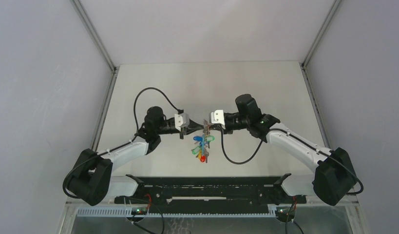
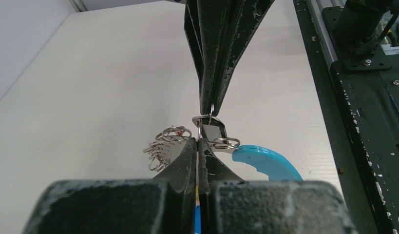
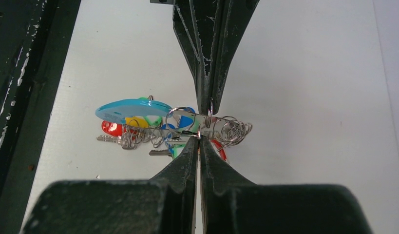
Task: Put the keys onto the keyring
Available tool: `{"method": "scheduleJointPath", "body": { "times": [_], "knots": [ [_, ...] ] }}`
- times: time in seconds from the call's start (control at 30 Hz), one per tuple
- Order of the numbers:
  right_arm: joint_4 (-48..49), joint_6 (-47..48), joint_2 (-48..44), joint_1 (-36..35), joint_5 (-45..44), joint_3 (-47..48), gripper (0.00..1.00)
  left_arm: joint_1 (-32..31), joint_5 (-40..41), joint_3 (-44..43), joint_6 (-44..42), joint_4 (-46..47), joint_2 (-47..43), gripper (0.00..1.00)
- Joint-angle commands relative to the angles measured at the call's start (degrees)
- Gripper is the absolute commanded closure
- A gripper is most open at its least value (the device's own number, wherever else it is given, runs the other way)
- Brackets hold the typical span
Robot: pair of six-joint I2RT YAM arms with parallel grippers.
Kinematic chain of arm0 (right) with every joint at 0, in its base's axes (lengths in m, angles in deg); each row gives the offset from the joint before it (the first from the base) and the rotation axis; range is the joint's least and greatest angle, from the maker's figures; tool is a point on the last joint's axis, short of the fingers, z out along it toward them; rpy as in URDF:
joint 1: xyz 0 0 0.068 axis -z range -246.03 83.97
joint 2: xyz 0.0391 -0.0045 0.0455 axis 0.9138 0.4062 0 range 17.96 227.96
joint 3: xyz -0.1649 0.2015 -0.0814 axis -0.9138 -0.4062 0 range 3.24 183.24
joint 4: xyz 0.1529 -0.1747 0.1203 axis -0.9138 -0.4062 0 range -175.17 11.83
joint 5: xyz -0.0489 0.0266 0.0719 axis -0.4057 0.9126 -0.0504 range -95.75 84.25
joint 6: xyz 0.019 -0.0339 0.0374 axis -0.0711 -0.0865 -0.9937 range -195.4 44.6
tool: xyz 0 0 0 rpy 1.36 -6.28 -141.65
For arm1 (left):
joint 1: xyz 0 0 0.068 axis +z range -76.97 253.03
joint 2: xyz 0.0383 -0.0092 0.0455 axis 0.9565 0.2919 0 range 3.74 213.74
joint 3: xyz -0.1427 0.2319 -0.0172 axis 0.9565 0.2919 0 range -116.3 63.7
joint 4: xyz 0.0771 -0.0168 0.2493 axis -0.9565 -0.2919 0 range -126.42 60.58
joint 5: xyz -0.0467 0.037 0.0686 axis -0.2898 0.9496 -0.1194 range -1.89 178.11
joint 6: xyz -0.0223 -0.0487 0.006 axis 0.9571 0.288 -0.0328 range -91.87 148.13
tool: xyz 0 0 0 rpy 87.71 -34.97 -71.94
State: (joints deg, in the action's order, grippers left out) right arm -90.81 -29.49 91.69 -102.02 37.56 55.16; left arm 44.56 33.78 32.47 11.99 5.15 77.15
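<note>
My two grippers meet tip to tip above the middle of the table. The left gripper [image 1: 199, 128] [image 2: 198, 140] and the right gripper [image 1: 210, 127] [image 3: 199, 138] are both shut on a thin silvery loop, the keyring [image 1: 205, 126] [image 2: 199, 127] [image 3: 199, 130], which I see edge-on. A turquoise curved piece [image 2: 265, 161] [image 3: 134, 108] and a bunch of small split rings [image 2: 165, 144] [image 3: 231, 130] hang from it. The keys [image 1: 201, 147] [image 3: 139, 127], with red, yellow, green and blue heads, dangle in a cluster below the fingertips. How each key is joined to the loop is hidden.
The white table [image 1: 207, 83] stretches back to grey walls on both sides. A black rail with wiring [image 1: 207, 187] runs along the near edge between the arm bases. Black cables [image 1: 143, 95] [image 1: 238, 158] loop from both wrists.
</note>
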Motion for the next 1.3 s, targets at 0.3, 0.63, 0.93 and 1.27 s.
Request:
{"method": "scheduleJointPath", "body": {
  "times": [0.3, 0.63, 0.93, 1.27],
  "knots": [
    [3.4, -0.5, -2.8, 0.0, -0.5, 0.2, 1.0, 0.3, -0.8, -0.1, -1.0, 2.9, -0.7, 1.0],
    [4.1, -1.1, -2.1, 0.0, -0.8, 0.2, 1.0, 0.3, -0.6, -0.1, -0.9, 2.9, -0.9, 1.0],
    [2.8, -0.7, -0.9, -0.3, -0.2, 1.1, 1.0, 0.3, -0.5, -0.2, -0.8, 2.9, -1.1, 1.0],
    [1.8, -0.6, 0.0, -0.6, -0.5, 1.9, 1.0, 0.3, -0.4, -0.2, -0.6, 2.8, -1.3, 1.0]
  ]
}}
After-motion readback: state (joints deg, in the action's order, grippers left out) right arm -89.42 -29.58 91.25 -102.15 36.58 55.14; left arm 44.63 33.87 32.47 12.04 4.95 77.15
